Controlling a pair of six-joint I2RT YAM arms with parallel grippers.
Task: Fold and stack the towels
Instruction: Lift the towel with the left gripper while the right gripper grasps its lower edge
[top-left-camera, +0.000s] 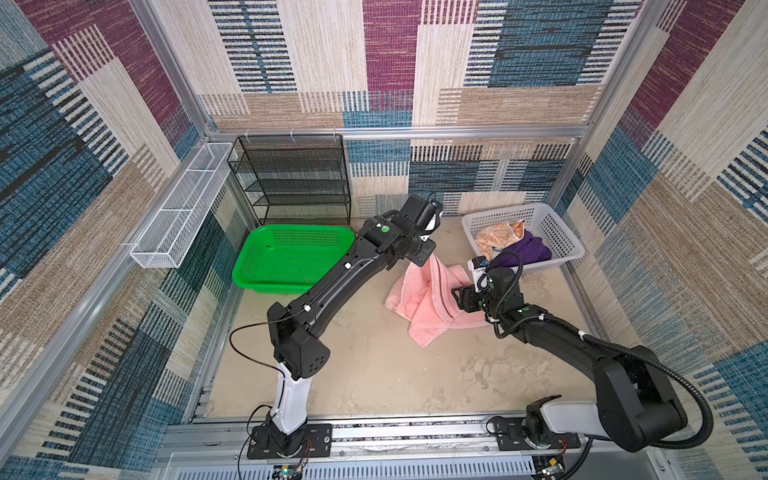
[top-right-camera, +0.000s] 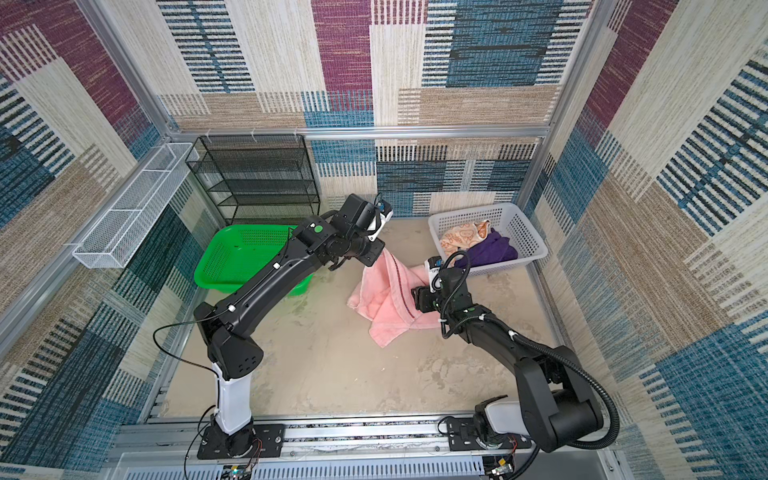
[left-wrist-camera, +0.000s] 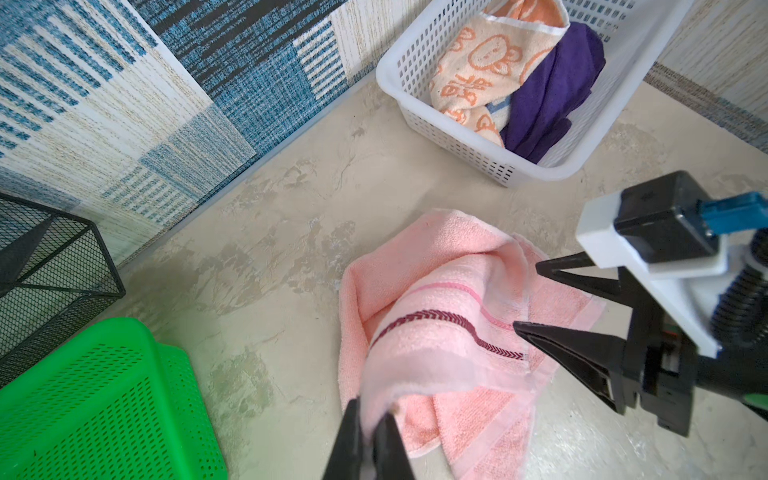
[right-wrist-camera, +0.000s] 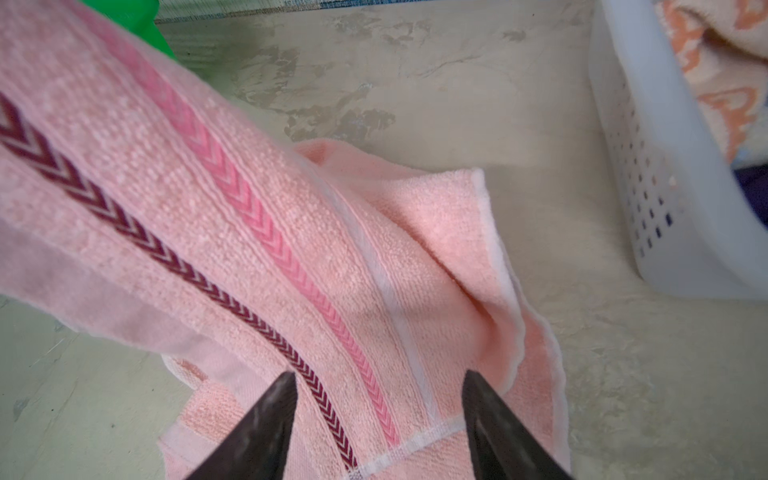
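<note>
On desk (top-left-camera: 374, 374), right of centre: pink towel (top-left-camera: 424, 299), far corner clamped high in left gripper (left-wrist-camera: 368, 415). Striped hem (left-wrist-camera: 440, 322) sloped down toward near right; right gripper (right-wrist-camera: 379, 374), jaws apart, straddled its lower end, nearest.

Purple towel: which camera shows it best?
The left wrist view: the purple towel lies close and unblocked in the white basket. Both top views show it small; the right wrist view only a sliver.
</note>
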